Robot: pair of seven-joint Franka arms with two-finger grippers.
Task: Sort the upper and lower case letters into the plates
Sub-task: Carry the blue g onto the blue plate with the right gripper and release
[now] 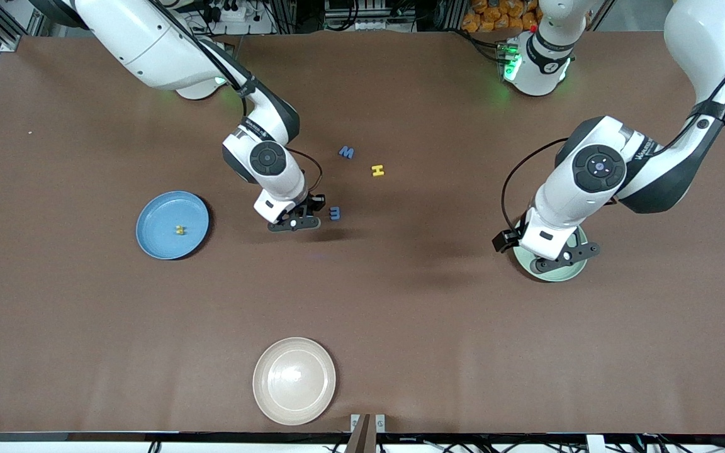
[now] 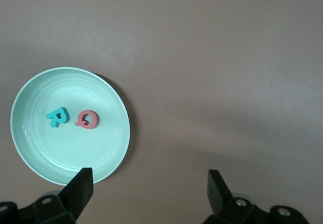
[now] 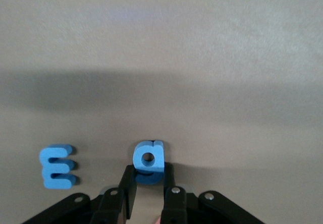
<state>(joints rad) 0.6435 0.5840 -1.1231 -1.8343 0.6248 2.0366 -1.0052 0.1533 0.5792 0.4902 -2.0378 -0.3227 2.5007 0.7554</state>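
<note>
Small blue foam lowercase letter a (image 3: 148, 158) clenched in right pincer (image 3: 147, 183) low over the brown bench (image 1: 400, 302), blue letter E (image 3: 58, 166) just beside it, left pincer (image 2: 149, 183) released, hanging over pale mint green round plate (image 2: 30, 148) holding teal R (image 2: 57, 116) and red-pink Q (image 2: 88, 118)

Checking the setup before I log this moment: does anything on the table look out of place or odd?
Only the cream-white plate: it sits bare, nearest the front camera. The teal R and pink Q lie flat in the mint plate. Nothing is spilled or damaged.
</note>
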